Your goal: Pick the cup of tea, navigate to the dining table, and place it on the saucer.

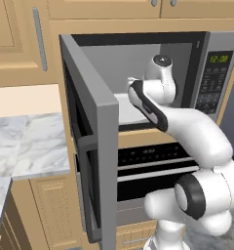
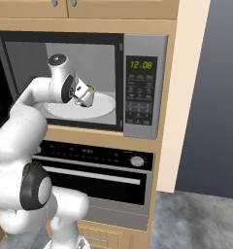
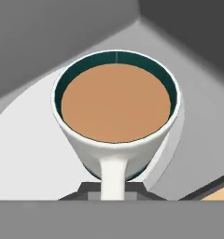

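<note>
The cup of tea (image 3: 116, 100) is whitish with a teal inner rim and full of brown liquid. Its handle points toward the hand camera and sits between my two dark fingertips. My gripper (image 3: 113, 189) is shut on that handle. In the right base view the cup (image 2: 88, 96) hangs tilted just above the white turntable (image 2: 103, 108) inside the microwave, at the end of my gripper (image 2: 82, 95). The saucer and the dining table are out of view.
The microwave door (image 1: 97, 146) stands open to the left, close beside the arm. The control panel (image 2: 140, 92) is right of the cavity, with an oven (image 2: 89, 175) below. A marble worktop (image 1: 26, 141) lies at the left.
</note>
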Tool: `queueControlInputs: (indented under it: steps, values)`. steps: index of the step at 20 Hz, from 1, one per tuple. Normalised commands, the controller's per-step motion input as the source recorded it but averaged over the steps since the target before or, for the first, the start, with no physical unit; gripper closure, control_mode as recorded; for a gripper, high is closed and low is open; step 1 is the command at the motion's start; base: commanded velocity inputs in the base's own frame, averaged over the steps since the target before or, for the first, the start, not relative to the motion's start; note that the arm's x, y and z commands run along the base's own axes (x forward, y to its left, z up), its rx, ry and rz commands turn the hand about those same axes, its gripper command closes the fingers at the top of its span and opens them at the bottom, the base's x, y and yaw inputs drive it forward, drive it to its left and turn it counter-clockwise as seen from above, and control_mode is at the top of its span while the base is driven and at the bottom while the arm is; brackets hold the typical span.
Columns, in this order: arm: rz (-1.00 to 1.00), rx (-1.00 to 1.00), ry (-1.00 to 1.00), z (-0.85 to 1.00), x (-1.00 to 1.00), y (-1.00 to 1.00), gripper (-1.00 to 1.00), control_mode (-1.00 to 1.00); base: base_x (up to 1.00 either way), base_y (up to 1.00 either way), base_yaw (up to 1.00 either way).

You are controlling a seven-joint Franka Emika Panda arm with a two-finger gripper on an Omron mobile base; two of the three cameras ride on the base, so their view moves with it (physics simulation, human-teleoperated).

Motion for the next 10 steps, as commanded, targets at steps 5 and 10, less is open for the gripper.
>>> queueControlInputs:
  steps: [5, 10]
  values:
    - [0.16, 0.0, -0.01, 0.58, -1.0, -0.24, 1.0, -1.0, 0.0, 0.0, 0.0]
    - [0.26, -0.04, 0.01, 0.37, -1.0, -0.18, 1.0, -1.0, 0.0, 0.0, 0.0]
